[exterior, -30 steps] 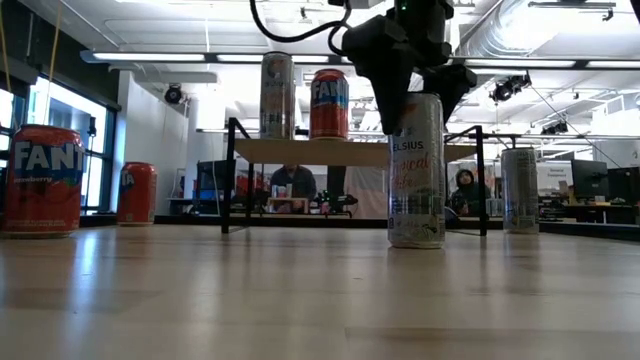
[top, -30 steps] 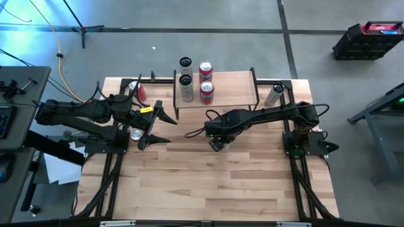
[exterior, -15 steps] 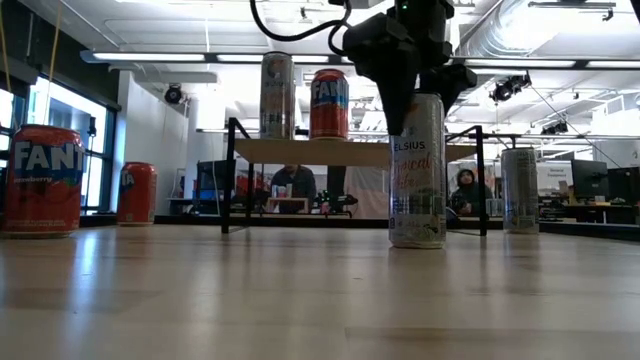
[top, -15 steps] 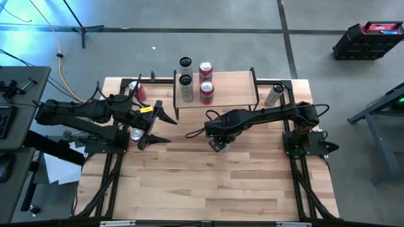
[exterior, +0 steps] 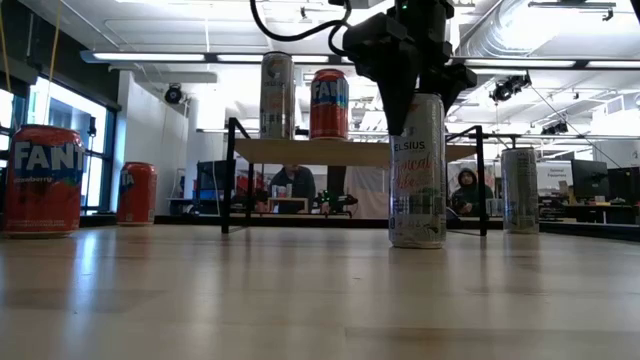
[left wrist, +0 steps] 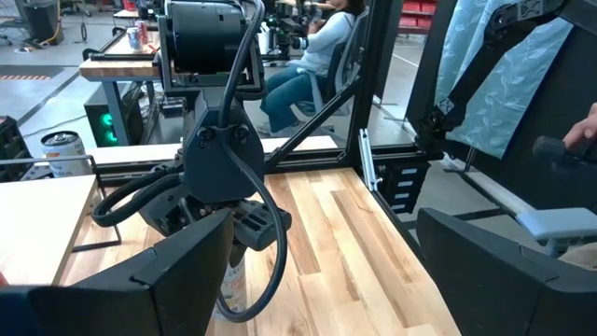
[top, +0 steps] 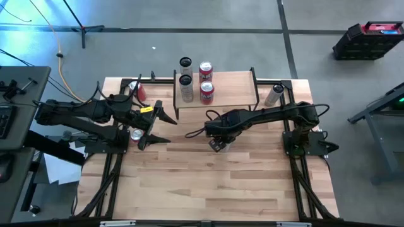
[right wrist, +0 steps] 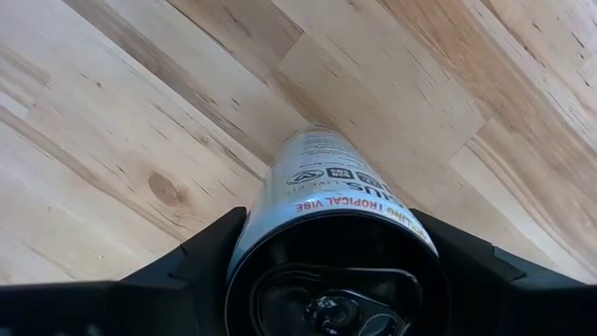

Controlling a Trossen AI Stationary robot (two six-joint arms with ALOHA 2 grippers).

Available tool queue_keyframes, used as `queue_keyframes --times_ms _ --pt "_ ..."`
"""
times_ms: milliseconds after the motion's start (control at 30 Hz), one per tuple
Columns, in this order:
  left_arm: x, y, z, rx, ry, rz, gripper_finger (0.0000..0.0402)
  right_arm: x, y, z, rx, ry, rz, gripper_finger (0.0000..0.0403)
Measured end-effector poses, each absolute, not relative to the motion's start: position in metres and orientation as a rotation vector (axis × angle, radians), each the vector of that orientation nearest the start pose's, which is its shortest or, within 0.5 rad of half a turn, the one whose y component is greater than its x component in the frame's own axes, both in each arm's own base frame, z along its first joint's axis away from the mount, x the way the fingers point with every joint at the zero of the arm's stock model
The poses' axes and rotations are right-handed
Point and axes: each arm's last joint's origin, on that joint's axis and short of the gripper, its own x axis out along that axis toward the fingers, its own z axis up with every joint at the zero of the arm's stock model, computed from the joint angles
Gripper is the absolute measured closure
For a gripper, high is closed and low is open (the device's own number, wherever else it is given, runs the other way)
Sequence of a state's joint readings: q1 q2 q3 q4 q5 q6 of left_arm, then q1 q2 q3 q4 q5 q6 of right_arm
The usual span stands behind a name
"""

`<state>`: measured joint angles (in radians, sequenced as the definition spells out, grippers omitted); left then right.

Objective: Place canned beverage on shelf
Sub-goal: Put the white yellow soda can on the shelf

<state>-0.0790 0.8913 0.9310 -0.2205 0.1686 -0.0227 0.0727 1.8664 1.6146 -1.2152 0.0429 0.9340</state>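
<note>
My right jaws are down over the top of the tall white can – one finger against each side of it, just under the rim. As far as I can see, I am pinching it. The can stands upright on the bench, its base flat on the wood. It sits in front of the shelf, near it but not on it. From my right wrist I look straight down on its dark lid, with the printed side running away toward the planks below.

The shelf stands at the back of the bench. In the low view a silver can and a red can stand upright side by side on its plank. From above, a second pair shows just behind them, all four at the shelf's left end. The rest of the plank is bare wood.

My left jaws are spread wide and hold nothing. They hover above the left part of the bench, pointing toward the middle, well apart from the white can.

Other cans stand about – a red Fanta can close to the low camera, a smaller-looking red one farther back, and a silver one off to the right of the shelf.
</note>
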Motion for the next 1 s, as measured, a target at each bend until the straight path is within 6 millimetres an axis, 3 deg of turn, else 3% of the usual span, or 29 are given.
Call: queue_keyframes --times_ms 167,333,667,800,1000 --pt "0.190 -0.020 0.361 -0.031 0.184 -0.244 0.0073 0.357 0.025 0.259 0.671 1.366 -0.620 0.0158" --pt "0.190 -0.020 0.361 -0.031 0.184 -0.245 0.0073 0.357 0.026 0.284 0.637 1.379 -0.540 0.0158" --pt "0.190 -0.020 0.361 -0.031 0.184 -0.244 0.0073 0.340 0.032 0.373 0.404 1.346 -0.305 0.0158" --pt "0.190 -0.020 0.361 -0.031 0.184 -0.245 0.0073 0.331 0.032 0.406 0.248 1.221 -0.134 0.0158" --pt "0.190 -0.020 0.361 -0.031 0.184 -0.245 0.0073 0.315 0.018 0.443 0.073 1.077 -0.098 0.0145"
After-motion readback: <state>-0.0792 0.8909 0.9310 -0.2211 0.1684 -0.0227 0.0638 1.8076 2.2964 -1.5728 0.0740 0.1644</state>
